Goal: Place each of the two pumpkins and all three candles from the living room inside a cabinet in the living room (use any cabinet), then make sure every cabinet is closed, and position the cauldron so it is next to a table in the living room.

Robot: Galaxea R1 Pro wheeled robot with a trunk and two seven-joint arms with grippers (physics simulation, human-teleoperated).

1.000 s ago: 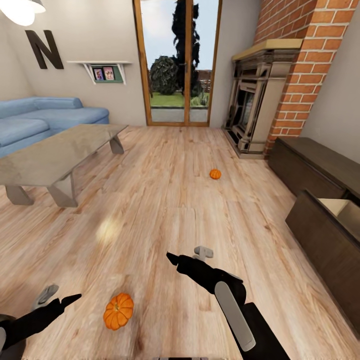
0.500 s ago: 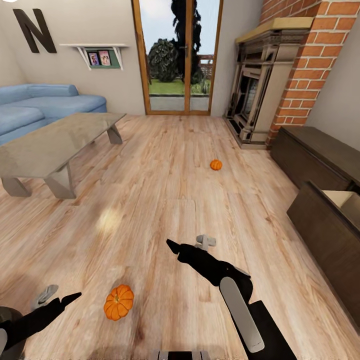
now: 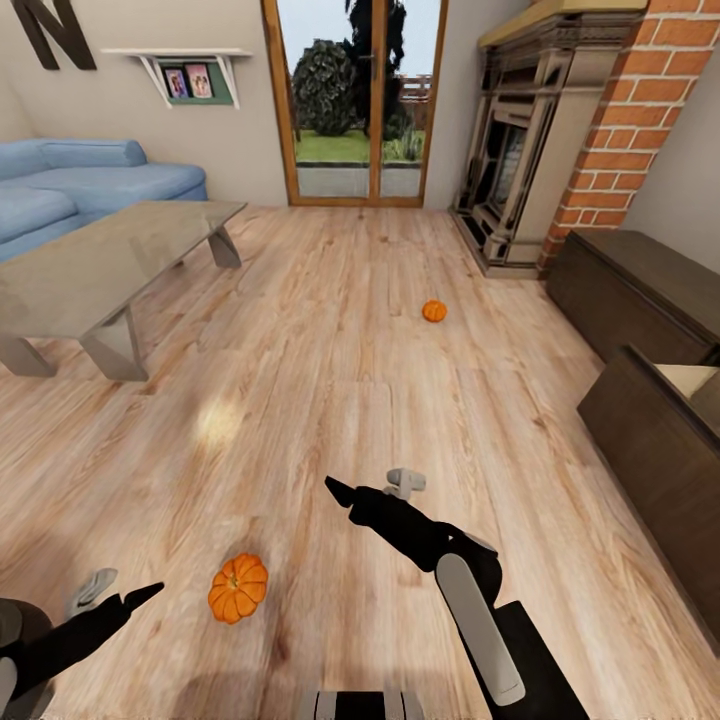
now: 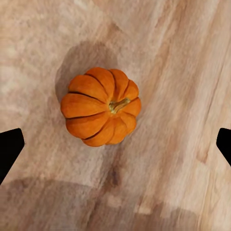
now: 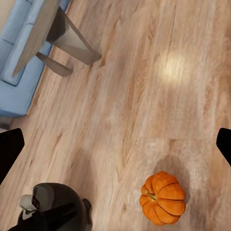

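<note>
Floor: pale wood planks (image 3: 330,330) running toward the far wall, with a soft bright glare patch near the middle.
Far wall: beige, with a wood-framed glass door (image 3: 358,100) showing grass, shrubs and a dark tree outside.
Left: blue sofa (image 3: 70,190) against the wall; above it a white shelf (image 3: 185,70) with two framed pictures and a large dark letter N (image 3: 55,30).
Right: brick chimney (image 3: 640,110) with an ornate fireplace (image 3: 515,150) at its foot.

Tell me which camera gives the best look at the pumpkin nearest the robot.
The left wrist view: the near pumpkin sits large and central, ribs and stem clear. The head view shows it small on the floor; the right wrist view shows it whole but smaller.
</note>
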